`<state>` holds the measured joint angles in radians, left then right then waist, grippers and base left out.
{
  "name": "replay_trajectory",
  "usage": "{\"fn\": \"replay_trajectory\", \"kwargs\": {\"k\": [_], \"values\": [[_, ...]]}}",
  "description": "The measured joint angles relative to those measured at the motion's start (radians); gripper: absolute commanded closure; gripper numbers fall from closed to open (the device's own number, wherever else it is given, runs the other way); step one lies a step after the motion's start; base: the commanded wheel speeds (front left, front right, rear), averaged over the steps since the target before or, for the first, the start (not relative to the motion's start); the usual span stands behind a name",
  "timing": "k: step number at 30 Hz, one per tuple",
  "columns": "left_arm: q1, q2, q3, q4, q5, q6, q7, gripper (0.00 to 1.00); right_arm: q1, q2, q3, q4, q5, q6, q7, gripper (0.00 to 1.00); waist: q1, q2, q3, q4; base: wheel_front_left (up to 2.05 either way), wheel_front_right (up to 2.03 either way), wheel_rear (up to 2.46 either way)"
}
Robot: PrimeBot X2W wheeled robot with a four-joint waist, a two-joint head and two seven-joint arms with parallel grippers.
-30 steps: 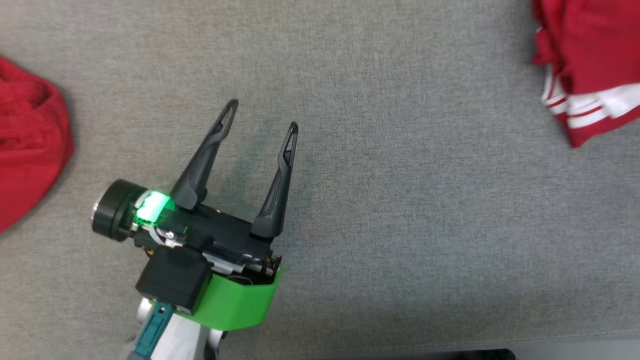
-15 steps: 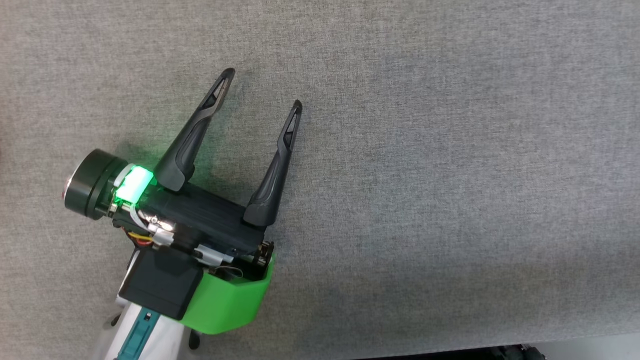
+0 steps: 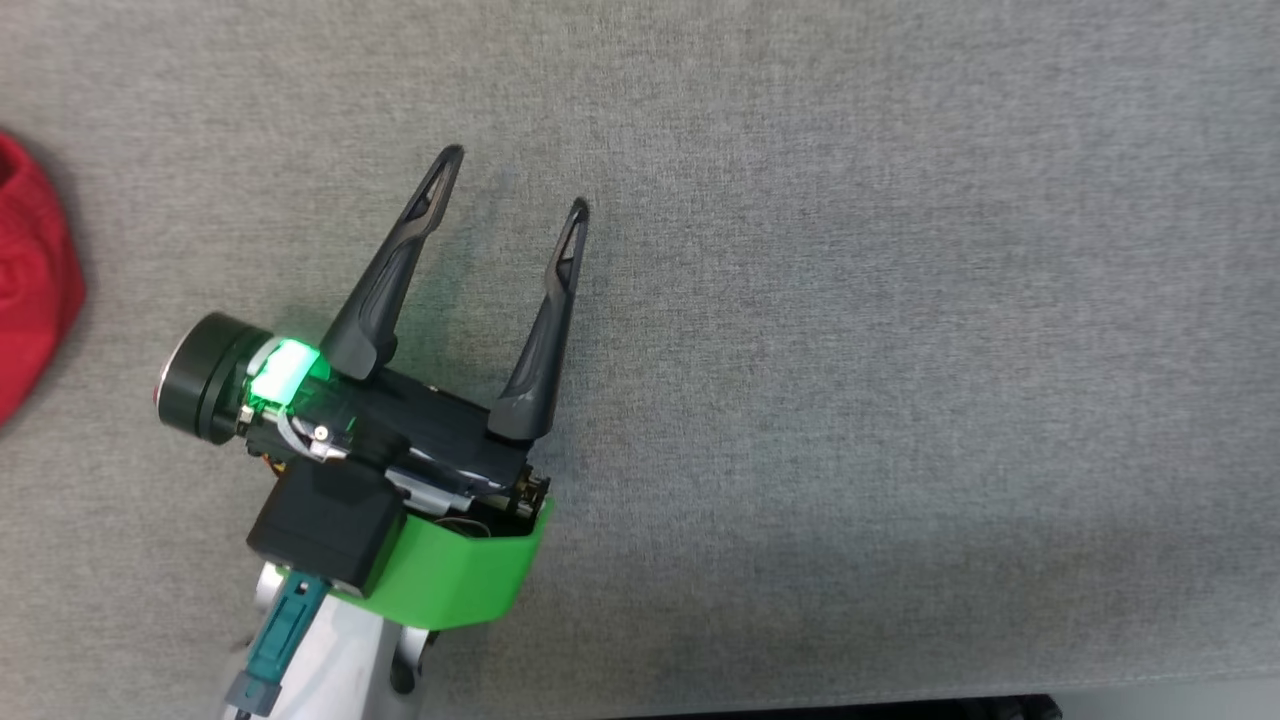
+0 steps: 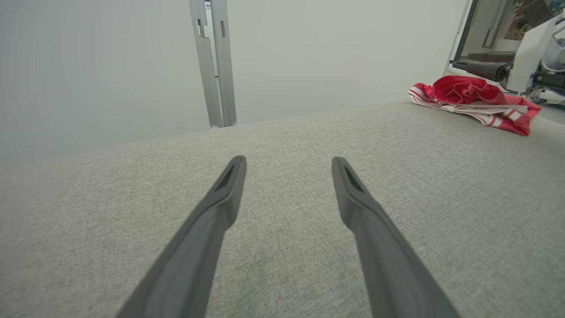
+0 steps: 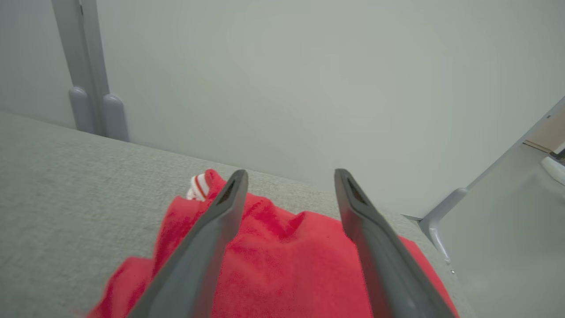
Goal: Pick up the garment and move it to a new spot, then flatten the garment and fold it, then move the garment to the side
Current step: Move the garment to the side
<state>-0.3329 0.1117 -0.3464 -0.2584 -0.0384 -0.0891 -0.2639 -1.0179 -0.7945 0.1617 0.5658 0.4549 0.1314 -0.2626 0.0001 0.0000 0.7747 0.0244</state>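
Red garment (image 5: pixel 282 265) partly behind right hand (image 5: pixel 290 174)

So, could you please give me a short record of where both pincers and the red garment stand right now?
support: grey fabric surface
left pincer: open, empty, over bare fabric
right pincer: open, fingers spread just above the garment
garment: red with white stripes, lying on the support, not gripped
other cloth: red, at the head view's left edge, apart from the left pincer

L pincer (image 3: pixel 516 178) & R pincer (image 5: pixel 290 173): fingers apart
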Motion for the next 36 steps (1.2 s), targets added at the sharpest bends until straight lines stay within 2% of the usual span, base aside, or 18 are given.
{"fn": "replay_trajectory", "kwargs": {"k": [6,10,14,22,25,30,36], "values": [[0.091,-0.02,0.035,0.049,-0.024,0.025,0.0,0.0,0.229,0.264,0.0,-0.071,0.003,0.0,0.0,0.0,-0.0002,0.0,-0.121,0.002,0.0,0.0,0.0],[0.154,-0.035,0.052,0.075,-0.041,0.04,0.0,0.0,0.337,0.359,0.019,-0.132,-0.003,0.0,0.0,0.0,-0.0001,0.0,-0.209,0.002,0.0,0.0,0.0],[0.226,-0.046,0.08,0.109,-0.057,0.072,0.0,0.0,0.454,0.442,0.035,-0.181,-0.012,0.0,0.0,0.0,-0.0002,0.0,-0.305,0.0,0.0,0.0,0.0],[0.332,-0.058,0.138,0.203,-0.097,0.107,0.0,0.0,0.671,0.559,-0.014,-0.305,-0.078,0.0,0.0,0.0,-0.0002,0.0,-0.486,-0.006,0.0,0.0,0.0],[0.352,-0.059,0.158,0.215,-0.11,0.107,0.0,0.0,0.743,0.58,-0.02,-0.339,-0.135,0.0,0.0,0.0,-0.0002,0.0,-0.544,-0.008,0.0,0.0,0.0],[0.4,-0.06,0.19,0.201,-0.137,0.114,0.0,0.0,0.858,0.636,-0.092,-0.425,-0.195,0.0,0.0,0.0,-0.0002,0.0,-0.633,-0.011,0.0,0.0,0.0],[0.46,-0.061,0.205,0.218,-0.139,0.112,0.0,0.0,0.986,0.672,-0.12,-0.489,-0.216,-0.001,0.0,0.0,-0.0003,0.0,-0.719,-0.012,0.0,0.0,0.0]]}}
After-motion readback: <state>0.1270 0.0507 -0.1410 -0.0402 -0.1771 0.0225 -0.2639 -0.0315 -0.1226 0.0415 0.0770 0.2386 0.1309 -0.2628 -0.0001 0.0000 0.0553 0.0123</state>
